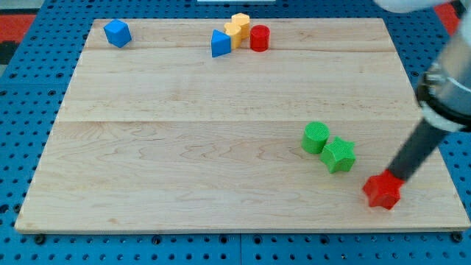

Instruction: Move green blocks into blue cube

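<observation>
A green cylinder (315, 138) and a green star block (338, 154) lie touching each other at the board's lower right. The blue cube (117, 33) sits far off at the view's top left corner. My tip (392, 177) comes down from the view's right and rests against the top of a red star block (383, 191), to the lower right of the green star, a short gap away from it.
A blue triangular block (220, 43), two yellow blocks (237, 28) and a red cylinder (259, 37) cluster at the top middle. The wooden board (184, 147) lies on a blue pegboard; its right edge is close to my tip.
</observation>
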Tool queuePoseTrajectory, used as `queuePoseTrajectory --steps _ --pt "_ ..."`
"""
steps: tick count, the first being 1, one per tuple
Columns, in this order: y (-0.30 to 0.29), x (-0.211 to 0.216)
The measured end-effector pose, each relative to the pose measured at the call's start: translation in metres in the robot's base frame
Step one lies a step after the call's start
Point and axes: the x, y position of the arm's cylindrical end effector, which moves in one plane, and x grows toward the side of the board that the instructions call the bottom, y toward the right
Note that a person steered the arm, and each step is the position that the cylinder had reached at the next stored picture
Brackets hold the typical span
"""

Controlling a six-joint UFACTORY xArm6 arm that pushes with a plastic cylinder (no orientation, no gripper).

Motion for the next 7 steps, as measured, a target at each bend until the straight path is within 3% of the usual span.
queuePoseTrajectory --steps 4,6,7 --pt "-0.248 -0.172" --pt "-0.293 -0.166" --pt "-0.372 -0.215"
